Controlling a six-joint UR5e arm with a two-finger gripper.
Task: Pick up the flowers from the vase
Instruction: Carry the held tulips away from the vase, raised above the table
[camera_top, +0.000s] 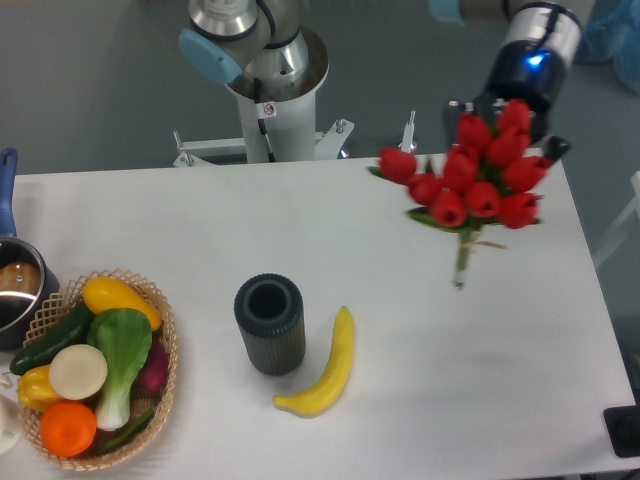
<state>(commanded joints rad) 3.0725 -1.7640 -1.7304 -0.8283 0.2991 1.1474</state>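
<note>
While the hand (505, 135) grips them, red-budded flowers (470, 180) hang stems-down.

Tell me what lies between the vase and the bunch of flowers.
In the camera view, the banana lies just right of the vase. Beyond it, only bare white table stretches up to the flowers, which hang in the air at the gripper.
</note>
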